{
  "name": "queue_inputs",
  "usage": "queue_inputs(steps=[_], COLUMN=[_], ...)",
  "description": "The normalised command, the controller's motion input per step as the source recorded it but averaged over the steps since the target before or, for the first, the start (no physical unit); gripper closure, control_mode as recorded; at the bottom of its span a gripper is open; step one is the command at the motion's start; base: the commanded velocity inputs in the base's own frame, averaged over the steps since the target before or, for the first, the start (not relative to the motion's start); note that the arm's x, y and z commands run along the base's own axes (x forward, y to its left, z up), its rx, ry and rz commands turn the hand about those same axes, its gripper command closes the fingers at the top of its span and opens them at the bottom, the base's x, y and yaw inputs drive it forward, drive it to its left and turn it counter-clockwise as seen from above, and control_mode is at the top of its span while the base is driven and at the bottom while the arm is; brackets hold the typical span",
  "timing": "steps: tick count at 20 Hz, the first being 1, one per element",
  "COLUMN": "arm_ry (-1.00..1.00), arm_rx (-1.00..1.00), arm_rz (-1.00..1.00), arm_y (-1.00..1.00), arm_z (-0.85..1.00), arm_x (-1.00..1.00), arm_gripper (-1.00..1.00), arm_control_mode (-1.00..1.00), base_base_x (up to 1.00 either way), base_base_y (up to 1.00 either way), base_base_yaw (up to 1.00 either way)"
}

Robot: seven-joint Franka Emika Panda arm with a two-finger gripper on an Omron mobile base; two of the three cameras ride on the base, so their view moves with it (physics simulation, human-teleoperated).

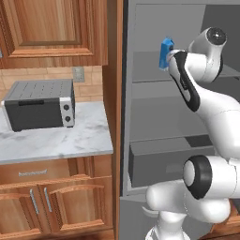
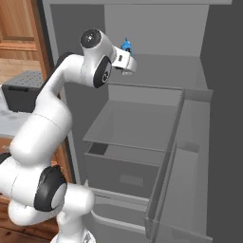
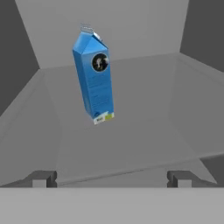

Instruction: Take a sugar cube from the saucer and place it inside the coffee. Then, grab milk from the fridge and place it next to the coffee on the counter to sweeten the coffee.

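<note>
The milk [image 3: 93,78], a bright blue carton with a gabled top, stands on the upper shelf of the open fridge [image 1: 154,108]. In the hand view it leans slightly and sits ahead of my gripper [image 3: 111,178], a little left of centre. The dark fingertips [image 3: 43,178] stand wide apart, open, with nothing between them and well short of the carton. From the base views the milk [image 1: 165,52] [image 2: 126,45] peeks out just past my hand [image 2: 125,61]. The saucer and the coffee are out of view.
A dark grey toaster oven [image 1: 40,103] sits on the marble counter [image 1: 61,138] left of the fridge, above wooden cabinets. Below the milk's shelf are a wider shelf [image 2: 137,118] and a boxy grey drawer [image 2: 123,171]. The fridge door [image 2: 190,180] stands open on the right.
</note>
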Motion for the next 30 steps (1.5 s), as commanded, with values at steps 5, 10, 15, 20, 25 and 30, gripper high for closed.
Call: queue_inputs(steps=[5,10,15,20,25,30], arm_ry=[0.0,0.0,0.0,0.0,0.0,0.0], arm_rx=[0.0,0.0,0.0,0.0,0.0,0.0], arm_rz=[0.03,0.05,0.04,0.01,0.0,0.0], arm_y=[0.0,0.0,0.0,0.0,0.0,-0.01], arm_z=[0.0,-0.01,-0.01,-0.01,-0.02,-0.05], arm_x=[0.41,0.58,0.68,0.46,0.24,0.11], arm_gripper=[-1.0,-1.0,-1.0,-1.0,-1.0,-1.0], arm_control_mode=[-1.0,-1.0,-1.0,-1.0,-1.0,-1.0], base_base_x=[0.0,0.0,0.0,0.0,0.0,0.0], base_base_y=[0.0,0.0,0.0,0.0,0.0,0.0], base_base_yaw=[0.0,0.0,0.0,0.0,0.0,0.0])
